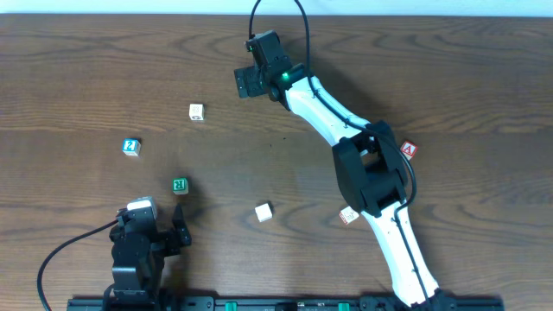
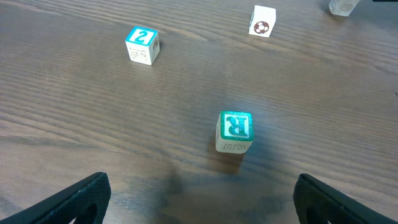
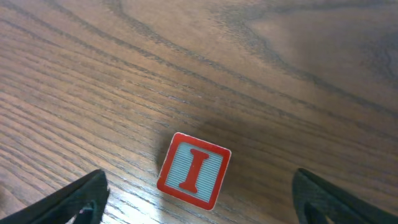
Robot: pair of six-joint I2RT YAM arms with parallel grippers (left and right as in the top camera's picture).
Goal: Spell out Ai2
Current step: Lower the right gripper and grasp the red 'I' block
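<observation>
Blocks lie scattered singly on the wooden table [image 1: 78, 52], each apart from the others. Your right tool [image 3: 199, 180] reaches to the far side of the table. In the right wrist view its two fingers [image 3: 68, 202] stand wide apart. The red I block [image 3: 194, 170] lies flat on the table between them, letter face up and turned slightly off square. Neither finger touches it, so this tool has hold of nothing. In the overhead view the tool covers that spot, and you cannot see the I block there.

Your left tool [image 2: 202, 186] sits at the near left edge of the table, likewise spread wide with nothing in its grasp. Ahead of it in the left wrist view stands the green R block [image 2: 235, 132], clear of both fingers. Further out and to the left you find the blue 2 block [image 2: 142, 45]. To the right of that is a white block with a ball picture [image 2: 262, 20].

In the overhead view, locate the red A block [image 1: 408, 149] just beside the right arm's elbow, on its outer side. A pale block [image 1: 263, 212] sits near the front middle of the table, its face unreadable. A red-and-white block [image 1: 348, 215] lies against the right arm's lower link, its letter also unreadable. The 2 block, the A block and the I block are well apart from one another
</observation>
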